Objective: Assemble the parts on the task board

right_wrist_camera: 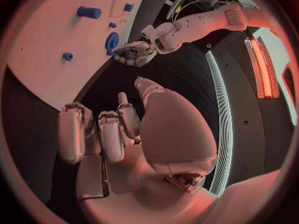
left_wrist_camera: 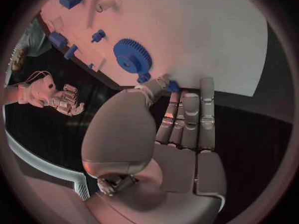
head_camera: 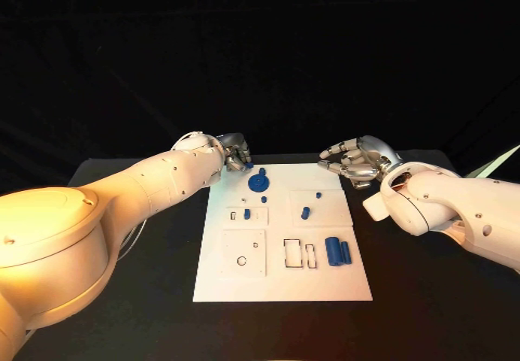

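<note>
Your work centres on the flat white rectangular task board [head_camera: 284, 282] lying in the middle of the black tabletop [head_camera: 433, 301]. Near its far edge sits the large blue toothed gear [head_camera: 258, 182], lying flat, with a small blue peg [head_camera: 262, 171] just beyond it. Toward the middle stand a few more small blue pieces, and close to the near right there is a pair of blue cylinders [head_camera: 338, 251] lying side by side next to an outlined slot.

In the left wrist view, the left robot hand [left_wrist_camera: 177, 119] appears to be about to pinch a small blue part [left_wrist_camera: 172, 86] between thumb and a fingertip, right at the far left edge of the board and just beside the gear. The part is mostly hidden, so I can't tell its shape. I judge the step in hand to be grasping this piece. Make the pinch firm, lift clear of the gear teeth before you travel, and bring the piece down upright over its hole instead of sliding it across the plate.

The left arm reaches in low, fingers curled downward and close together. The right robot hand [head_camera: 355, 159] hovers off the far right corner of the board, fingers curled inward and holding nothing. Keep it well apart from the left until you need it.
</note>
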Controlling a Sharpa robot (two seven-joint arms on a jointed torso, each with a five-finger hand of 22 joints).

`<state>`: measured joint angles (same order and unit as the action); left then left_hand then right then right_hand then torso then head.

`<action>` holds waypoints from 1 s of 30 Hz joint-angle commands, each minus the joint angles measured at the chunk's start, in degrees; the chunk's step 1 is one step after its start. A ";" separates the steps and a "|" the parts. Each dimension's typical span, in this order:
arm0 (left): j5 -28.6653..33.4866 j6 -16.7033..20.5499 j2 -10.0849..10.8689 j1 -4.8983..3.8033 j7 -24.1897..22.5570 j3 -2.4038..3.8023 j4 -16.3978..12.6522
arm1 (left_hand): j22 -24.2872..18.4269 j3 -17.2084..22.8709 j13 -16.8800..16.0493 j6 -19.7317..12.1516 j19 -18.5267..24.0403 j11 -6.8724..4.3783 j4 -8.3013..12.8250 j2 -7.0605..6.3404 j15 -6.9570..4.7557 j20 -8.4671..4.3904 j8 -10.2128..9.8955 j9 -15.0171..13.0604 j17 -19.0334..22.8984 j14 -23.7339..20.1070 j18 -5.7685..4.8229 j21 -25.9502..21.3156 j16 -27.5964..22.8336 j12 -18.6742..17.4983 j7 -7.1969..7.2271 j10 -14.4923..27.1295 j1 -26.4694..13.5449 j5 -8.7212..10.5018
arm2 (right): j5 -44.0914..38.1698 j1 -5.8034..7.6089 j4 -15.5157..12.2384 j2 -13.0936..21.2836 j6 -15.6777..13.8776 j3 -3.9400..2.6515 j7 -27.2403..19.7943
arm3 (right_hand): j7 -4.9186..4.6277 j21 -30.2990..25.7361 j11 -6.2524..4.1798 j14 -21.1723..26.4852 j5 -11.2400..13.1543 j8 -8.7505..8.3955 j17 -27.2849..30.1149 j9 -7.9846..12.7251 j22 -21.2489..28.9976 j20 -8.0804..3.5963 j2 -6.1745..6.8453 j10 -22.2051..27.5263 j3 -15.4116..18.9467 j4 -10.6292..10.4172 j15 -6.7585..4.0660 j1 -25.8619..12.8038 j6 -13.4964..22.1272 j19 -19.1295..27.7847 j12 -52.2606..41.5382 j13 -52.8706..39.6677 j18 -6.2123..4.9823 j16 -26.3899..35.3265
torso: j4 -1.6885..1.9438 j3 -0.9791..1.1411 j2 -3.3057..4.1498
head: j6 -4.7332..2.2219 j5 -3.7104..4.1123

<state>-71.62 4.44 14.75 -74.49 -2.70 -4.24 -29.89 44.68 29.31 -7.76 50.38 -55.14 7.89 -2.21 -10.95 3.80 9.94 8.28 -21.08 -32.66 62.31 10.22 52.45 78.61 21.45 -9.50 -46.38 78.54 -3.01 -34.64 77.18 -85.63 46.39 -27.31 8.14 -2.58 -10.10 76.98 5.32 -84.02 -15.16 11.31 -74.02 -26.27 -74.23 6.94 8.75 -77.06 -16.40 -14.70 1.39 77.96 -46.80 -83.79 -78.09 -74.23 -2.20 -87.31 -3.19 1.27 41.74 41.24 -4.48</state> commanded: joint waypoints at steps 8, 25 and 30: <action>-0.36 -0.86 -0.73 0.18 0.58 -0.05 0.68 | -0.33 -1.85 0.19 1.35 0.81 0.21 0.03 0.90 0.20 -0.14 -0.79 0.64 -0.57 0.26 0.34 -0.33 0.27 0.51 0.07 -1.11 1.82 -0.29 | -0.12 0.01 0.01 -0.20 0.14 -0.02 -0.09 | 0.01 -1.16 -0.16 -4.36 0.82 1.13 -9.78 0.44 -7.13 -0.42 0.81 0.23 -2.68 0.04 -0.70 -1.99 0.32 0.12 0.16 -2.16 -1.03 0.74 | 0.02 -0.02 -0.01 | 0.19 0.15; -0.16 -1.86 -1.45 0.57 0.50 -0.09 1.64 | 0.36 -1.53 0.18 2.18 0.25 -0.10 -0.72 1.13 -0.04 -0.27 -0.83 1.06 -1.25 1.03 0.26 0.40 0.86 0.87 0.23 -2.45 1.22 -0.24 | -0.30 0.14 -0.26 -0.36 0.07 -0.02 -0.04 | 0.01 -1.16 -0.16 -4.36 0.82 1.13 -9.78 0.44 -7.13 -0.42 0.81 0.23 -2.68 0.04 -0.70 -1.99 0.32 0.12 0.16 -2.16 -1.03 0.74 | 0.01 0.04 0.08 | 0.45 0.37; -0.09 -2.16 -1.66 0.64 0.58 -0.09 1.83 | 0.38 -1.54 0.19 2.12 0.24 -0.11 -0.77 1.10 -0.05 -0.28 -0.89 1.11 -1.22 1.03 0.25 0.41 0.87 0.86 0.21 -2.46 1.16 -0.24 | -0.32 0.19 -0.29 -0.38 0.05 -0.02 -0.03 | 0.01 -1.16 -0.16 -4.36 0.82 1.13 -9.78 0.44 -7.13 -0.42 0.81 0.23 -2.68 0.04 -0.70 -1.99 0.32 0.12 0.16 -2.16 -1.03 0.74 | 0.03 0.05 0.09 | 0.54 0.47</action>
<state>-71.74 3.09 13.41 -74.60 -2.27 -4.10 -27.92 44.71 29.32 -7.84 52.32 -55.17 7.46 -2.22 -10.10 3.88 9.92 8.28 -20.70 -32.88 62.88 10.22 52.47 78.66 22.46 -9.00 -46.82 80.08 -3.01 -34.85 77.33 -85.81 46.06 -27.34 8.12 -2.56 -10.10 76.98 5.32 -84.02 -15.15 11.31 -74.02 -26.27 -74.23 6.95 8.75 -77.06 -16.41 -14.70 1.39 77.96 -46.79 -83.79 -78.10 -74.23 -2.19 -87.31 -3.19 1.30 41.82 41.71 -4.08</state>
